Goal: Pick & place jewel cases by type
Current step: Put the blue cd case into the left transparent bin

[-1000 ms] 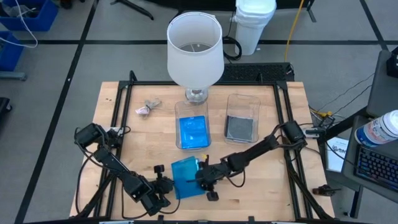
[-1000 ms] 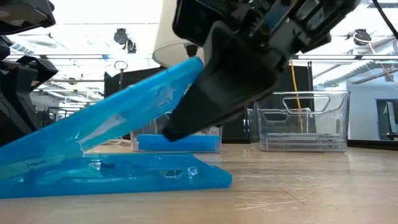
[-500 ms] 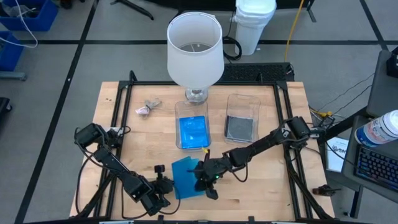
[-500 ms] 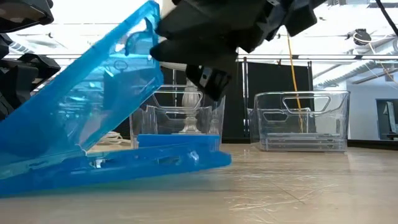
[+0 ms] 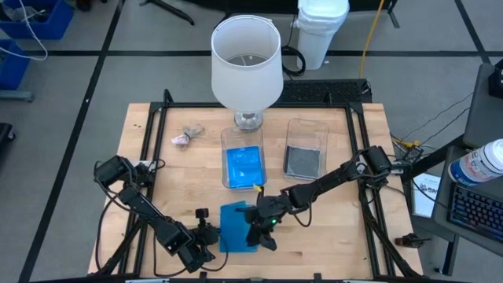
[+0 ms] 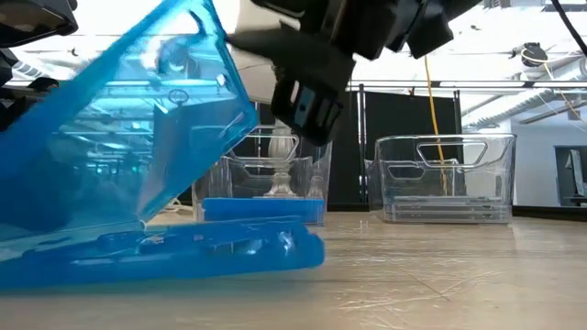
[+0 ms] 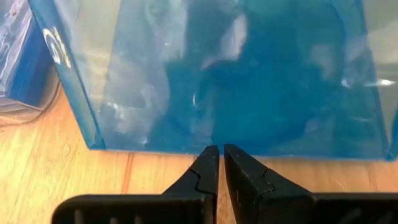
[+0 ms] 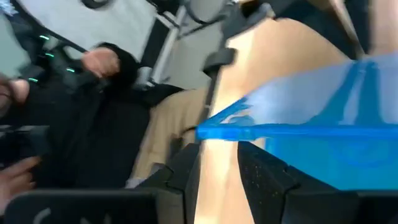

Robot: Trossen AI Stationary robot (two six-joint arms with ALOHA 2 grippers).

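A bright blue jewel case (image 5: 234,228) lies near the table's near edge. Its base (image 6: 183,252) is flat on the wood and its lid (image 6: 138,137) stands steeply open. My right gripper (image 5: 256,228) is at the case's right side, open, with the lid's free edge (image 8: 230,132) lying across its fingertips. My left gripper (image 7: 217,150) is shut, with its tips at the case's left edge (image 7: 186,149). It shows in the high view (image 5: 207,234) too. My right gripper is open and meets the lid near its free upper edge (image 6: 225,41), coming from the table's right. One finger (image 6: 293,55) lies against that edge and the lid leans up on it, hinged at the left; the base stays on the table. My left gripper's shut tips stand at the case's left edge (image 7: 211,148), slanting down from the table's left; I cannot tell whether they touch it.
Two clear tubs stand mid-table: the left tub (image 5: 243,135) holds blue cases, the right tub (image 5: 306,130) holds a grey case (image 5: 304,162). A white lamp (image 5: 246,61) stands behind them, and a pinkish-grey lump (image 5: 182,139) lies far left. A person in dark clothes (image 8: 93,68) is beyond the table.
My right gripper has moved toward the table's left and somewhat up, swinging the case's lid from a shallow slant to a steep one. The base has stayed on the table and slid slightly left.
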